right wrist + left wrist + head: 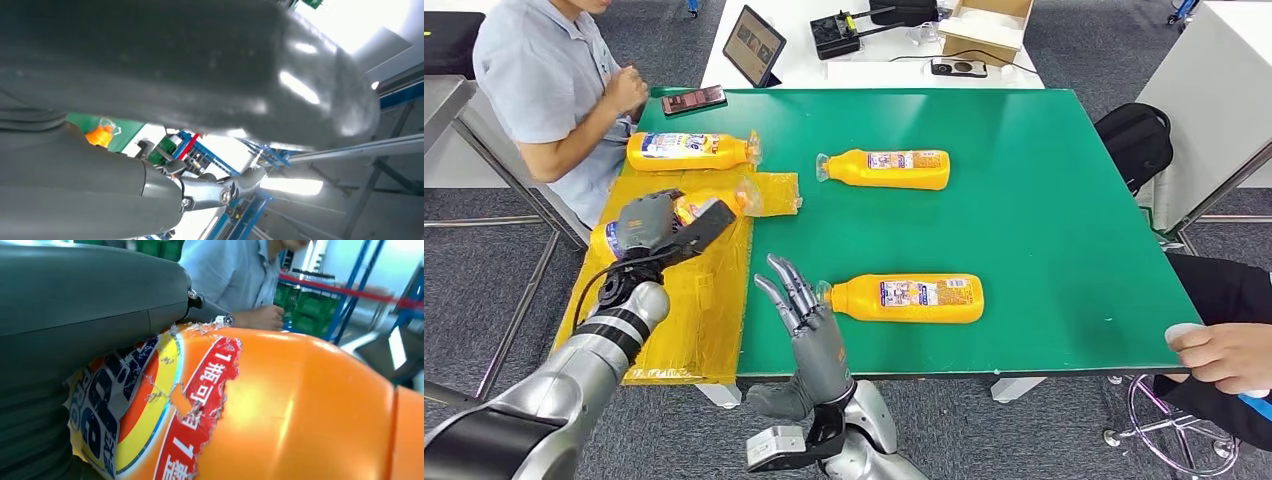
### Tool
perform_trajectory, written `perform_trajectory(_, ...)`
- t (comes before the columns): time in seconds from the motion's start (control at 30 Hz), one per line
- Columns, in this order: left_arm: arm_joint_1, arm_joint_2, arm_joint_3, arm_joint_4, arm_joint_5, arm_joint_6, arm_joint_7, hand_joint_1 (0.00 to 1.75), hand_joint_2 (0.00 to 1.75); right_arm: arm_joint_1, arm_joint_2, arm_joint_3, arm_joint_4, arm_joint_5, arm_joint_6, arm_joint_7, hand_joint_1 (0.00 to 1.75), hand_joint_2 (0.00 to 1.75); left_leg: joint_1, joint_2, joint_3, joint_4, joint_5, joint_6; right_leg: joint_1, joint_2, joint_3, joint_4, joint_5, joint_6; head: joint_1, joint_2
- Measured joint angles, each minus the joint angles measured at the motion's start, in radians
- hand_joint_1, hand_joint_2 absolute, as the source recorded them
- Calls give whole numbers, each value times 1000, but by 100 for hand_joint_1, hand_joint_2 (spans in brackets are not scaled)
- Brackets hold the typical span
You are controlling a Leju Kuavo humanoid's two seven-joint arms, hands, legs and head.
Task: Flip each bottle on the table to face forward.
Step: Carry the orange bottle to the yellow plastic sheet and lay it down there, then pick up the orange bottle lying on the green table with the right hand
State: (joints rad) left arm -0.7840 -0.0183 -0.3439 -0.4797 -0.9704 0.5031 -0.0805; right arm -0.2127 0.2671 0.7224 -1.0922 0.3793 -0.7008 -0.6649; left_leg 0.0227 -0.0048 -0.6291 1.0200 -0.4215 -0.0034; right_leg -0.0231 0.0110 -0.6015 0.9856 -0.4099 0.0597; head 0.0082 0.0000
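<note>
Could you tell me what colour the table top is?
Green table top, clearest in the head view.

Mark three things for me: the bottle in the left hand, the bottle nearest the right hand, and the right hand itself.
held bottle (300, 405), left wrist view, on its bare orange side past the torn label.
near bottle (911, 298), head view, on its label.
right hand (809, 325), head view, on the palm below the spread fingers.
</note>
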Motion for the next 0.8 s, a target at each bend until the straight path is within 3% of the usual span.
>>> perform_trajectory(0.2, -29, 12, -106, 100, -165, -222, 101, 175, 175, -3, -25, 63, 7, -57, 0, 0, 0, 0, 0, 0, 0, 0, 0, 0, 0, 0, 0, 0, 0, 0, 0, 0)
perform_trajectory(0.27, -30, 13, -129, 117, -182, -274, 122, 154, 175, -4, -34, 77, 10, -73, 0, 0, 0, 0, 0, 0, 0, 0, 0, 0, 0, 0, 0, 0, 0, 0, 0, 0)
perform_trajectory(0.4, -45, 14, -147, 137, -173, -327, 128, 17, 175, -9, -45, 96, 13, -92, 0, 0, 0, 0, 0, 0, 0, 0, 0, 0, 0, 0, 0, 0, 0, 0, 0, 0)
perform_trajectory(0.43, -49, 14, -147, 140, -164, -339, 120, 4, 175, -11, -47, 100, 13, -97, 0, 0, 0, 0, 0, 0, 0, 0, 0, 0, 0, 0, 0, 0, 0, 0, 0, 0)
perform_trajectory(0.57, -58, 14, -139, 147, -124, -390, 63, 0, 175, -15, -50, 110, 12, -111, 0, 0, 0, 0, 0, 0, 0, 0, 0, 0, 0, 0, 0, 0, 0, 0, 0, 0)
perform_trajectory(0.8, -66, 4, -18, 150, 92, -566, -160, 0, 175, -24, -60, 131, 4, -155, 0, 0, 0, 0, 0, 0, 0, 0, 0, 0, 0, 0, 0, 0, 0, 0, 0, 0)
